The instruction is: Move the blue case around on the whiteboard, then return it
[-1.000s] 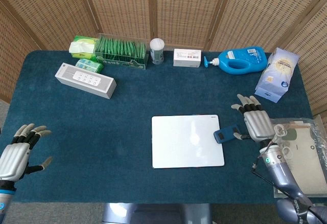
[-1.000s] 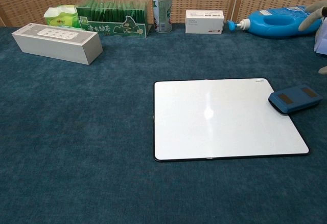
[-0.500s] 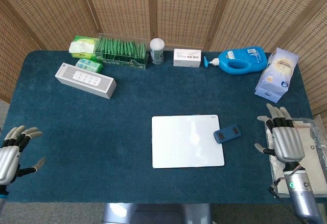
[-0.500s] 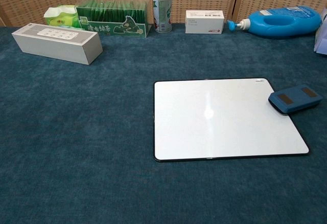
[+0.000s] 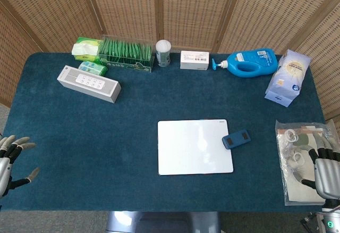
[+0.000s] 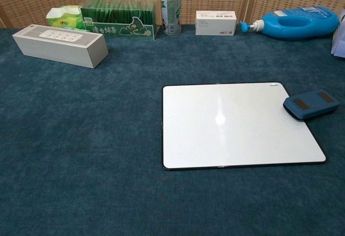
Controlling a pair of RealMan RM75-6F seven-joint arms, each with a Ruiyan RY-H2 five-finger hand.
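The blue case [image 5: 236,138] [image 6: 311,104] lies flat across the right edge of the whiteboard [image 5: 191,148] [image 6: 232,128], partly on the board and partly on the cloth. My right hand [image 5: 325,174] is at the table's near right corner, over a plastic bag, fingers spread and holding nothing, well clear of the case. At the near left edge of the head view, my left hand [image 5: 8,161] is open too. Neither hand shows in the chest view.
Along the back stand a white power-strip box [image 5: 88,83], green tissue pack [image 5: 87,47], green packet box [image 5: 127,55], white can [image 5: 163,52], small white box [image 5: 194,60], blue bottle [image 5: 249,63] and a white-blue bag [image 5: 287,77]. A clear plastic bag [image 5: 297,153] lies at the right.
My right hand has drawn back from beside the case toward the near right corner, leaving the case on the board's edge. The left hand has slid further left.
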